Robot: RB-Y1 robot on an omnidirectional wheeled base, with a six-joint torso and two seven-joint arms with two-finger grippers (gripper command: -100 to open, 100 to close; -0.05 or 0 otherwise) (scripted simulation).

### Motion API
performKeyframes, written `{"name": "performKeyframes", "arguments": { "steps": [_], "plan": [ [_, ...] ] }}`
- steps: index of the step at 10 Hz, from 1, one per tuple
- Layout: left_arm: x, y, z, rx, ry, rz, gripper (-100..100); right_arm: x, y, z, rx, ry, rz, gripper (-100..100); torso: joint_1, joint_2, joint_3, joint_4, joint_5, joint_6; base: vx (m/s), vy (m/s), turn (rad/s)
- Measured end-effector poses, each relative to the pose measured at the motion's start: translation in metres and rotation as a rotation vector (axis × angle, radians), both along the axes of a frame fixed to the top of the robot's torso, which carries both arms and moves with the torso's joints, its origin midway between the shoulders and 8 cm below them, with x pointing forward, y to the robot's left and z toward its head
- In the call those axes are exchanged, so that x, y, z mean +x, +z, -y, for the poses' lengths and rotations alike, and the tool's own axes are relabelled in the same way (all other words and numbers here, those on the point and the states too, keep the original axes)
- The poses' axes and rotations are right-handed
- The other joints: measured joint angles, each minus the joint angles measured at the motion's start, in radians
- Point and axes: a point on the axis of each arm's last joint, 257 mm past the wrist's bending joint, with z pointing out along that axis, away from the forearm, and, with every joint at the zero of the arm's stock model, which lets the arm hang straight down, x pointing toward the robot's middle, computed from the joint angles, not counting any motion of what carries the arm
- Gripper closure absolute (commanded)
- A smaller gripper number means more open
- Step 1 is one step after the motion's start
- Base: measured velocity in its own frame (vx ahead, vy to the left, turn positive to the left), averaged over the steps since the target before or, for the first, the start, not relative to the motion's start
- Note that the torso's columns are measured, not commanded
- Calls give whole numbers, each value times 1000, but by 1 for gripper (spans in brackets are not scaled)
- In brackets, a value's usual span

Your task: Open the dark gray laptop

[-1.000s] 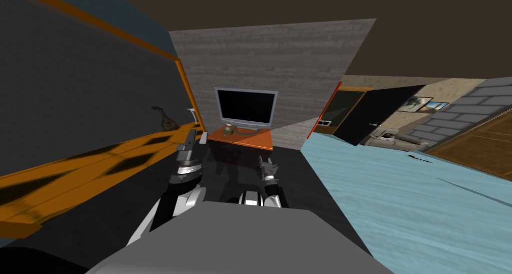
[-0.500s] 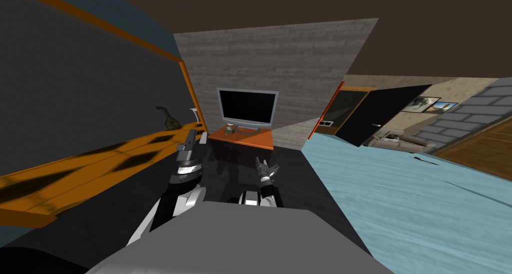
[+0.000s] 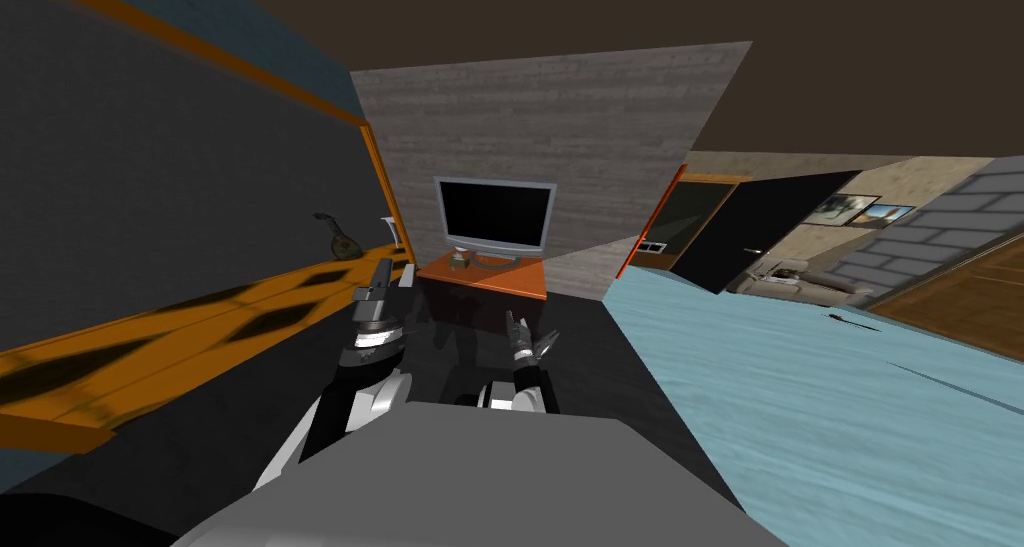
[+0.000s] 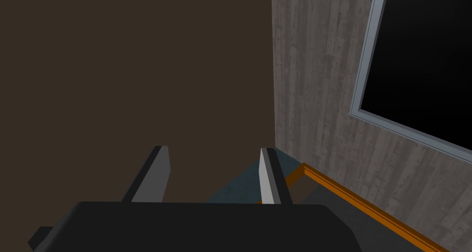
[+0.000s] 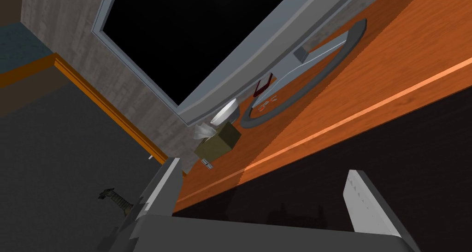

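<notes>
Facing an orange table (image 5: pixel 368 79) that carries a TV (image 3: pixel 493 218), a tissue box (image 5: pixel 217 141) and a bowl (image 5: pixel 226 112). The right claw (image 5: pixel 265 168) is spread wide, near the table's front edge, pointing toward the tissue box. The left claw (image 4: pixel 214 149) is spread too, raised beside it toward the wall by the TV. Cannot tell where the laptop lies relative to either claw.
</notes>
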Motion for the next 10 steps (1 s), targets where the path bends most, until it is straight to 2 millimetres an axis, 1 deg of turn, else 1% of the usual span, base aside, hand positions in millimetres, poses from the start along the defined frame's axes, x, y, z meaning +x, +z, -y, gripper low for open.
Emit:
{"name": "performKeyframes", "arguments": {
  "steps": [2, 6, 7, 10],
  "plan": [
    [0, 0, 0, 0, 0, 0, 0, 1, 3, -2, 1, 5, -1, -100, 0, 6, 3, 1, 0, 0, -4, 14, -107],
    [0, 0, 0, 0, 0, 0, 0, 10, 23, -13, 3, 43, -4, -100, 0, 4, 2, 1, 0, 0, -16, 20, -91],
    [0, 0, 0, 0, 0, 0, 0, 10, 25, -15, 2, 50, -7, -100, 0, 4, 2, 1, 0, 0, -9, 8, -52],
    [0, 0, 0, 0, 0, 0, 0, 13, 40, -23, 2, 80, -5, -100, 0, 4, 2, 1, 0, 0, -12, 16, -126]
  ]
}}
